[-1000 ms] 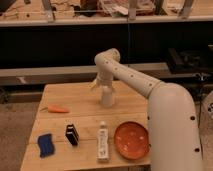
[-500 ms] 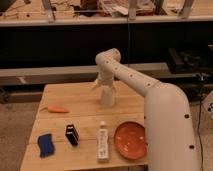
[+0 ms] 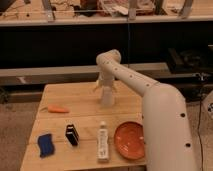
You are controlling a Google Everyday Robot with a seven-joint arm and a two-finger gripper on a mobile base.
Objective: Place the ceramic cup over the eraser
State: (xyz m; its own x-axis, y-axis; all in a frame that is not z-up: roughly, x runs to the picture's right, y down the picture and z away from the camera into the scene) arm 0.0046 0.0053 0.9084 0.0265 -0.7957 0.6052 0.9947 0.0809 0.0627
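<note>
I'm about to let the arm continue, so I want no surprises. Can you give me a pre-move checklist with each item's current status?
1. Gripper is at the ceramic cup, at the far middle of the table: ok.
2. Cup firmly held: not yet.
3. Cup lifted off the table: not yet.
4. Target located: the small black block near the front edge is probably the eraser: ok.
5. Room around the block: the blue pad and white tube lie apart from it, one on either side: ok.
6. Cup over the block: not ok, they are well apart.
</note>
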